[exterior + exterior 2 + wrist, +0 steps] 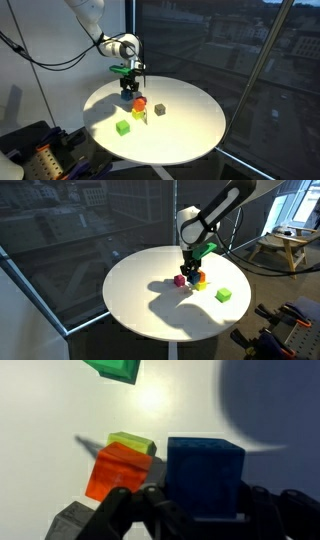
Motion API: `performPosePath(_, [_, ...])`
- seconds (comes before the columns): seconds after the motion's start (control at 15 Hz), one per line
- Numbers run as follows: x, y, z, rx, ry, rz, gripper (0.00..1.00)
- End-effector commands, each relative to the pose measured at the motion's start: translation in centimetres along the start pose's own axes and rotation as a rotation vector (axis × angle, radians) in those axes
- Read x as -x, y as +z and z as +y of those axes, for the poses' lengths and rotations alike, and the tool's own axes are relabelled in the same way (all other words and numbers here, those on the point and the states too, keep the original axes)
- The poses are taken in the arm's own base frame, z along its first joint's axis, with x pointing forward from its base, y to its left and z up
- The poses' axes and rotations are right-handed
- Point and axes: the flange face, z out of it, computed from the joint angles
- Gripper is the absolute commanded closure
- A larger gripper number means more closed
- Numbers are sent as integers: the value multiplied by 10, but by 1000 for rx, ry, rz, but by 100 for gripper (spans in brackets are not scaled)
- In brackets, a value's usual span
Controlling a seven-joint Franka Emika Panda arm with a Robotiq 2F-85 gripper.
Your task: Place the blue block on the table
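While my pincer (205,510) clamps the blue block (205,465) beside the red cube (115,472), setting it on the table (180,410) and releasing seem left.

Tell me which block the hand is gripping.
The blue block, clamped in the hand; the red block, yellow block, green block and grey block all sit outside its grip.

Block (205,475) between jaws, over table (180,410)
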Motion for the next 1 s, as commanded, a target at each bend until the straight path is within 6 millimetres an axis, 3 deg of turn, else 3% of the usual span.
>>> performPosePath(0.0, [0, 0, 0, 0, 0, 0, 48])
performPosePath(0.53, [-1, 1, 0, 0, 0, 0, 48])
performPosePath(0.6, [-1, 1, 0, 0, 0, 0, 73])
performPosePath(0.93, [4, -3, -12, 19, -14, 19, 73])
